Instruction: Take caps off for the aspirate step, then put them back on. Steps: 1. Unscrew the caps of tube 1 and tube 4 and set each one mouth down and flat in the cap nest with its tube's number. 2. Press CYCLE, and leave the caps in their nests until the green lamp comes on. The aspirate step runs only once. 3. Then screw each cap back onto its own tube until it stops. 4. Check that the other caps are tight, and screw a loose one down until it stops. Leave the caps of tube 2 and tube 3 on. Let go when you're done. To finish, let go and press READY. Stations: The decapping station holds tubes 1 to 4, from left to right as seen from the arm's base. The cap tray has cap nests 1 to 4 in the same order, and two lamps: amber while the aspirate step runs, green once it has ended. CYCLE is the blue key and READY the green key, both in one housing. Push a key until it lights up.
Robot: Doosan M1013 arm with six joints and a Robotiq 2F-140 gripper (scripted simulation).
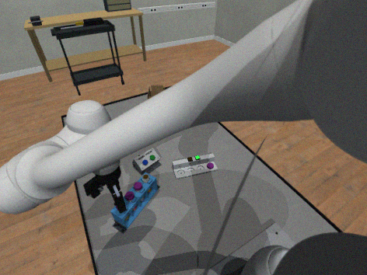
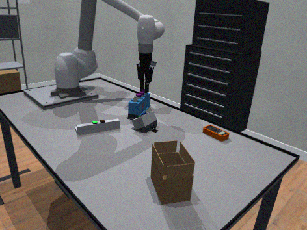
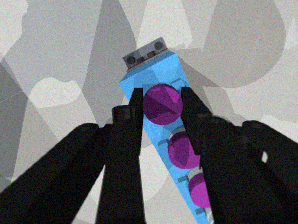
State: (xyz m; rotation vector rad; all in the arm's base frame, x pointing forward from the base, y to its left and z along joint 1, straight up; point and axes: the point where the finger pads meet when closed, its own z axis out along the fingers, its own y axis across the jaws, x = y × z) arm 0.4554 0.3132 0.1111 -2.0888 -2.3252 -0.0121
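The blue tube rack (image 1: 135, 198) stands on the grey table and also shows in the exterior view (image 2: 139, 104). My gripper (image 3: 161, 101) stands straight down over the rack's end furthest from the key housing (image 1: 147, 160). Its fingers are shut on the purple cap (image 3: 161, 103) of that end tube. Two more purple caps (image 3: 184, 150) sit on the tubes behind it. The tube nearest the key housing (image 1: 146, 177) is open, without a cap. One purple cap (image 1: 210, 165) lies in the right end nest of the white cap tray (image 1: 194, 165). The green lamp (image 1: 197, 158) is lit.
An open cardboard box (image 2: 172, 170) stands toward the table's near edge in the exterior view. An orange device (image 2: 216, 132) lies near the black drawer cabinet (image 2: 224, 62). The arm's own links fill much of the top view.
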